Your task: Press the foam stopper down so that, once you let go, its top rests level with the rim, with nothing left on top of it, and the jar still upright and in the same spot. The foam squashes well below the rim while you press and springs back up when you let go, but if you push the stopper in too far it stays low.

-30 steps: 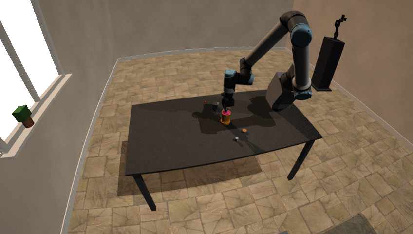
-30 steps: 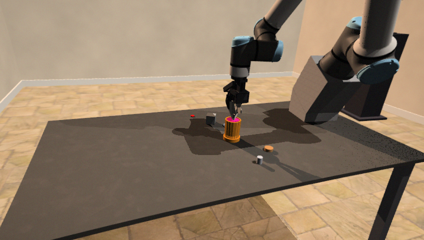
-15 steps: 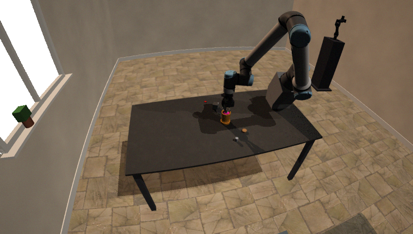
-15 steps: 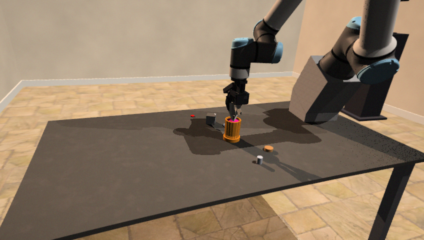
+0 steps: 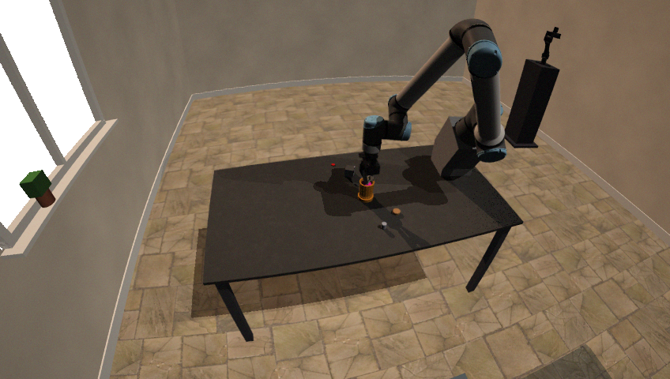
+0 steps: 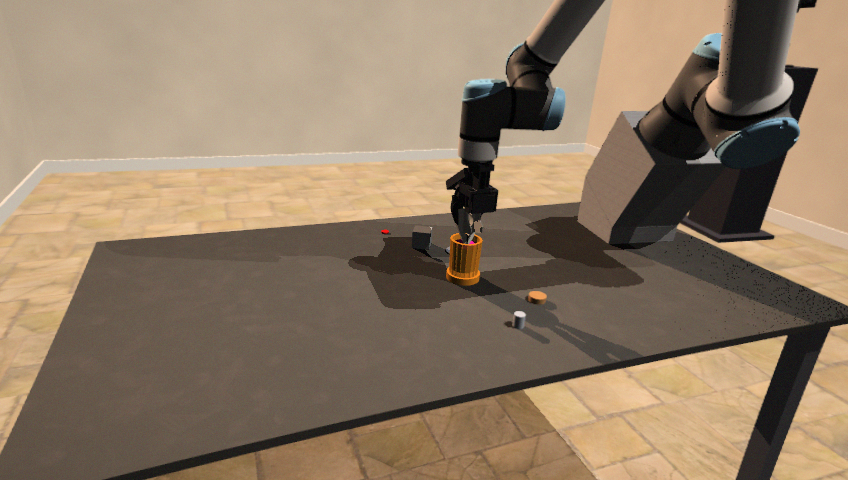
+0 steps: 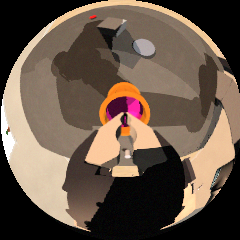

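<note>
Stopper (image 7: 123,107) magenta, inside upright orange jar (image 6: 464,259); tool (image 6: 468,233) clenched empty, tips in jar mouth. No writing legible.

Daylight floods a blown-out window (image 5: 28,117). Hard-edged arm shadows fall across the dark table (image 6: 238,333) around the orange jar (image 6: 464,261). The wrist view is a fisheye circle, soft and warped toward its black rim.

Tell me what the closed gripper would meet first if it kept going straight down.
The pink foam stopper inside the orange jar; the shut gripper points down into its mouth, though contact depth is unclear.
</note>
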